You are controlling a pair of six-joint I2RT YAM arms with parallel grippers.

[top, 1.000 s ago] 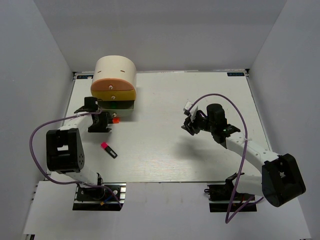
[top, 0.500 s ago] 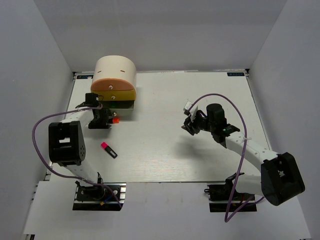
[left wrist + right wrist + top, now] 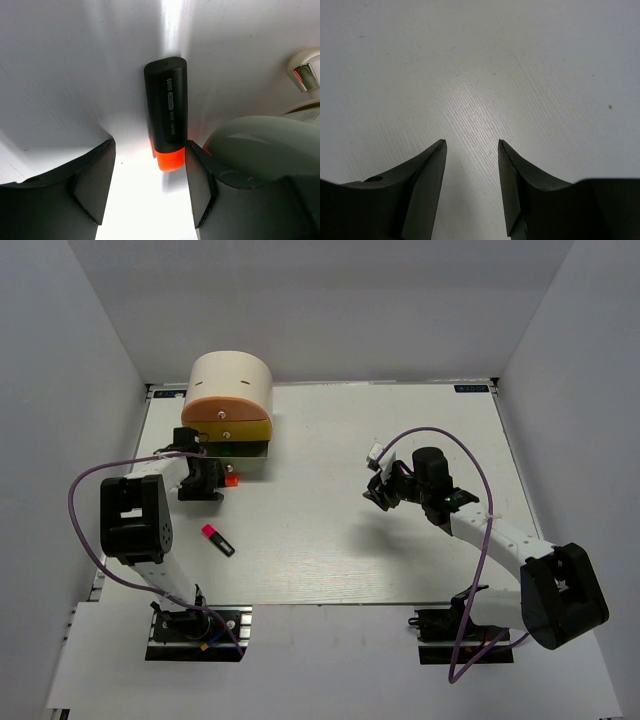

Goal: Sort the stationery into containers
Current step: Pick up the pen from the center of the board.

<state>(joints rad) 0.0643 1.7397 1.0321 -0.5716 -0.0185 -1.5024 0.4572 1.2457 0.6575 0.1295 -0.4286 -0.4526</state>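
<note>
A white table (image 3: 330, 540) is seen across the middle of the top view, and it is enclosed by plain grey walls (image 3: 320, 300) at nine, twelve and three o'clock. A small dark label (image 3: 472, 389) is fixed on the table's far edge toward one o'clock. A paler board (image 3: 330, 675) is laid along its six o'clock side.

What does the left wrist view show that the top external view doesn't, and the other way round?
Only the left wrist view: the printed lettering along the black barrel of the orange-capped marker, and the gap between that marker and one finger.
Only the top external view: the pink-capped marker lying alone on the table, the cream cabinet and its rounded top, and the right gripper raised over the table.
Both: the left gripper open around the orange-capped marker.
</note>
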